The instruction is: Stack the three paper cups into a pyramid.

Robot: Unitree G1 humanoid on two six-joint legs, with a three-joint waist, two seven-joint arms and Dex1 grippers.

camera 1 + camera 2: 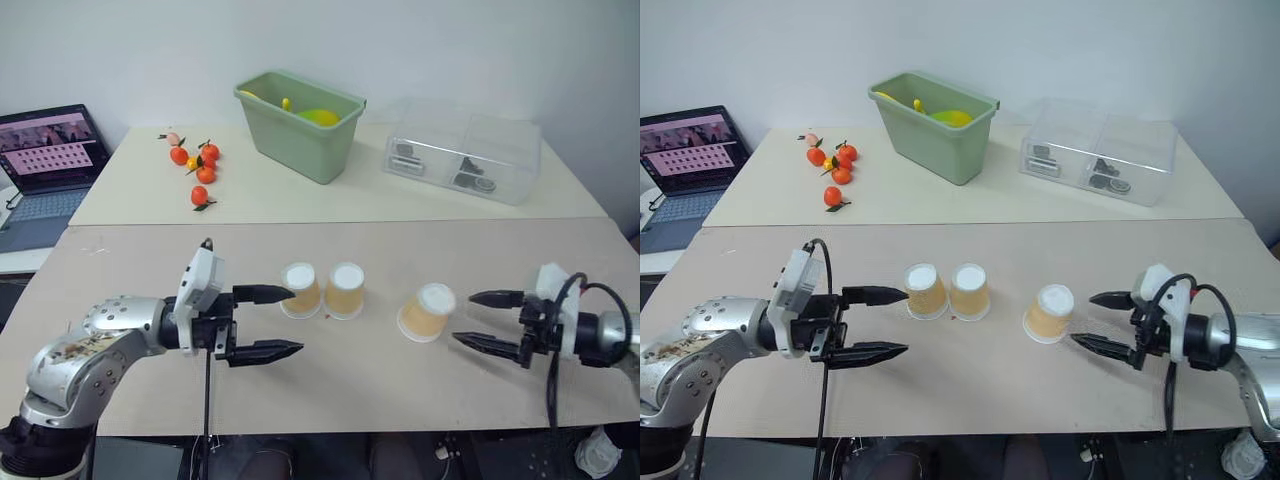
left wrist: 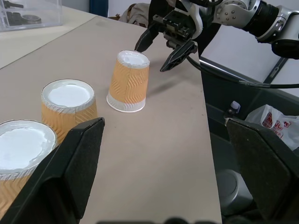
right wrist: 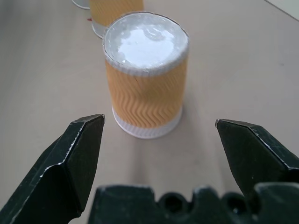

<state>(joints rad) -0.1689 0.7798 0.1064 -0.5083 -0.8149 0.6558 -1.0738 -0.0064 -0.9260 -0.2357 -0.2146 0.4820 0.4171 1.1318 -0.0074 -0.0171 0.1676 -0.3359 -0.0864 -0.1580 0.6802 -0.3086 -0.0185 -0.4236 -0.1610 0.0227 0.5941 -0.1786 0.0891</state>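
Three cups stand upside down on the near table (image 1: 350, 380), white bottoms up. Two of them, the left cup (image 1: 300, 290) and the middle cup (image 1: 345, 290), stand side by side, very close or touching; I cannot tell which. The third cup (image 1: 427, 312) stands apart from them, to the right, and no cup is on top of another.

The left gripper (image 1: 278, 322) is just beside the left cup, pointing to the right. Its jaws are wide apart and hold nothing; the upper finger tip reaches near the wall of the left cup, but I cannot tell if it touches.

The right gripper (image 1: 475, 320) is just to the right of the third cup and points at it. Its jaws are also spread wide and are empty. In the right wrist view the third cup (image 3: 145, 74) stands between the lines of the two fingers (image 3: 74, 158), a little ahead of the tips, not touched.

On the far table (image 1: 150, 200) there are small tangerines (image 1: 200, 170), a green bin (image 1: 300, 122) and a clear box (image 1: 465, 150). A laptop (image 1: 45, 165) stands open at the left edge.
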